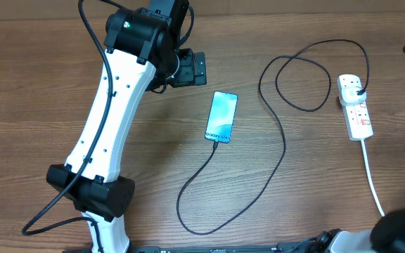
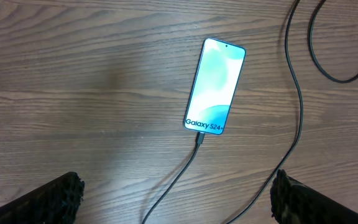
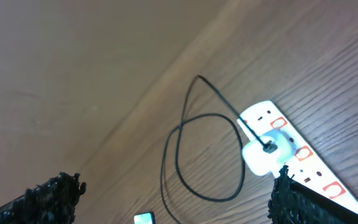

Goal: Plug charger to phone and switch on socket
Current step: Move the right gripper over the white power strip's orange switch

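The phone (image 1: 221, 116) lies flat mid-table with its screen lit; it also shows in the left wrist view (image 2: 215, 85). The black charger cable (image 1: 281, 151) has its tip in the phone's bottom port (image 2: 199, 138). It loops across the table to a white adapter (image 3: 263, 155) plugged into the socket strip (image 1: 357, 112). My left gripper (image 2: 179, 202) is open and empty, held above the table to the phone's upper left (image 1: 197, 68). My right gripper (image 3: 173, 205) is open and empty, high above the strip (image 3: 309, 158). I cannot tell the switch positions.
The strip's thick white cord (image 1: 373, 179) runs to the front right edge. The left arm (image 1: 107, 119) crosses the left side of the table. Part of the right arm (image 1: 403, 228) shows at the bottom right. The table's far edge (image 3: 166, 68) shows in the right wrist view.
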Controlling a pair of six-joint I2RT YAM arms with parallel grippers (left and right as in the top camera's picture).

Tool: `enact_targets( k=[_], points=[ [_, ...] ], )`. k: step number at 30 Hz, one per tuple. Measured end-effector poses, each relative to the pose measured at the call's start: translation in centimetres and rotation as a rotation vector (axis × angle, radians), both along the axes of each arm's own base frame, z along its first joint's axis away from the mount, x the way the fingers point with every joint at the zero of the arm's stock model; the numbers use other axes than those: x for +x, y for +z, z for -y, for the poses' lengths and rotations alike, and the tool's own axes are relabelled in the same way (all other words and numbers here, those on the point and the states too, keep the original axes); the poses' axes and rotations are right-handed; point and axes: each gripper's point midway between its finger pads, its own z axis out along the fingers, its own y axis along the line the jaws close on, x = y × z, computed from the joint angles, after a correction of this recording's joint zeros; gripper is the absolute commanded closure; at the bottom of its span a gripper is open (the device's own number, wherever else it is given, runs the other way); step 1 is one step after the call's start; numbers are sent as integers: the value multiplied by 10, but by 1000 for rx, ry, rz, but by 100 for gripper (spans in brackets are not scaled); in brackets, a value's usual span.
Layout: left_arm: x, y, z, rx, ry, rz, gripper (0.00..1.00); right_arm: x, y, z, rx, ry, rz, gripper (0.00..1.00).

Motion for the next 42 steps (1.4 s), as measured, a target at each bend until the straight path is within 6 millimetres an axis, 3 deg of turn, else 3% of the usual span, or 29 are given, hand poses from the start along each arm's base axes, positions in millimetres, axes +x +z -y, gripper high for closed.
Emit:
enact_targets(
  k=[7,14,18,21,25,42],
  points=[
    [0,0,0,0,0,0,1,22,-93,10,86,109,-122,0],
    [0,0,0,0,0,0,0,27,-137,11,40,149,-211,4],
    [0,0,0,0,0,0,0,32,-149,9,-13,182,-226,16],
    [0,0,0,0,0,0,0,39,-157,8,-49,208,-219,19],
    [0,0,0,0,0,0,1,42,-174,0,-54,235,-250,18],
    [0,0,0,0,0,0,0,41,-206,-13,-128,256,-311,13]
  ],
)
